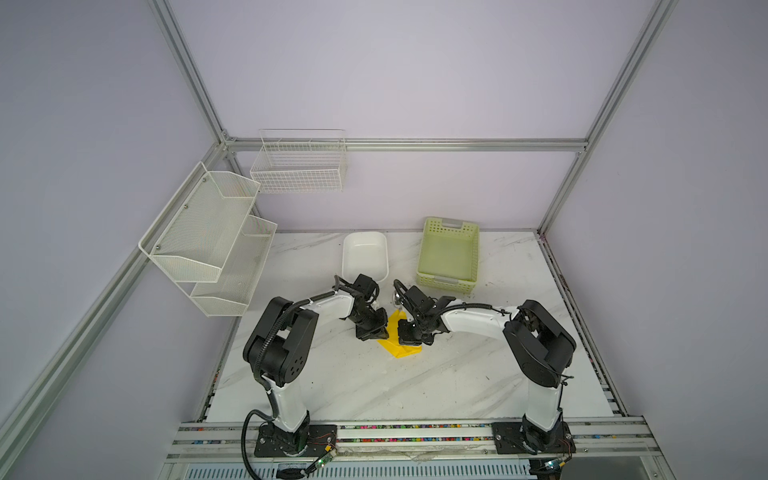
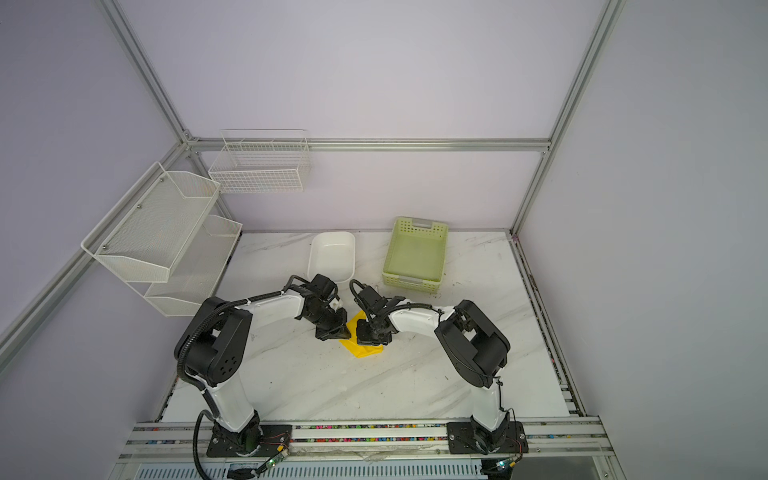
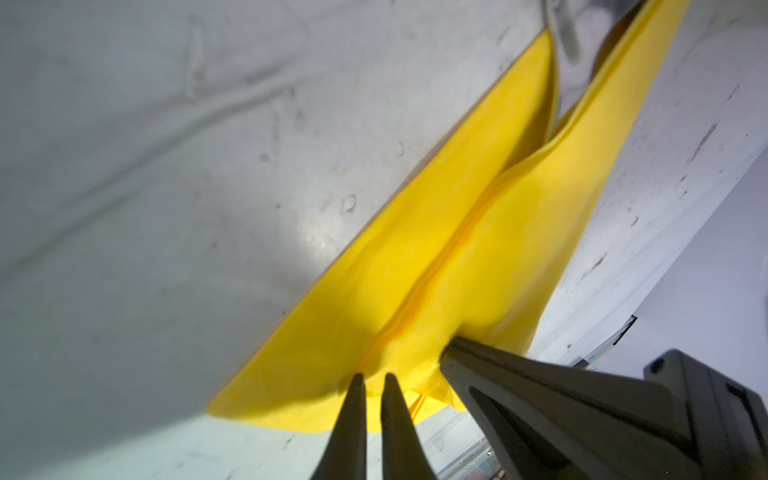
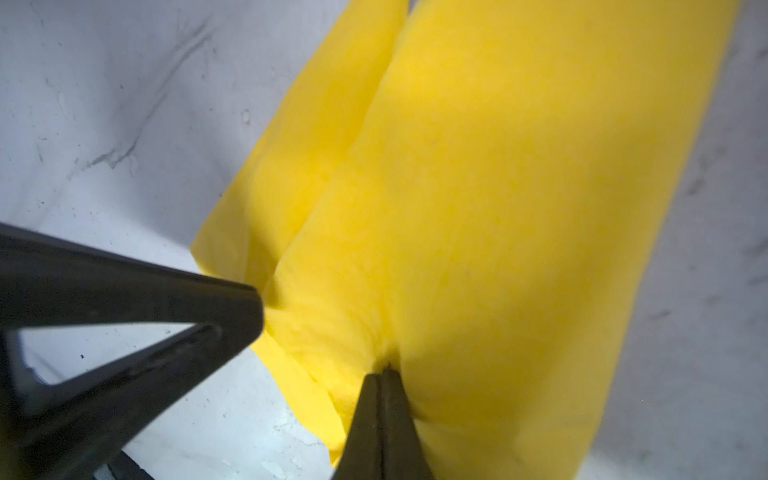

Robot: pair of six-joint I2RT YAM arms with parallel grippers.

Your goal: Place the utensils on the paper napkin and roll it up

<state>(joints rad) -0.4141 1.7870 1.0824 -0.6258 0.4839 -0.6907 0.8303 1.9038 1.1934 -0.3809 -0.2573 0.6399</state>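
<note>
Paper napkin [image 1: 401, 351]: folded over, mid-table, between both grippers.
Right gripper [image 4: 382, 370]: jaws pressed together, pinching the napkin.
Left gripper [image 3: 374, 376]: jaws barely parted, tips on its fold.
Utensils [image 3: 567, 37]: metal shows at the napkin's 12 o'clock end.
Green basket [image 1: 444, 281]: 1 o'clock, far.

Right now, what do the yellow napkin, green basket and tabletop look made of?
Yellow napkin: thin matte paper or tissue, judging by soft creases and puckers. Green basket: moulded plastic, slight sheen, perforated walls. Tabletop: marble-look, grey veins, glossy glare; wrinkles suggest a printed film, not certain.
</note>
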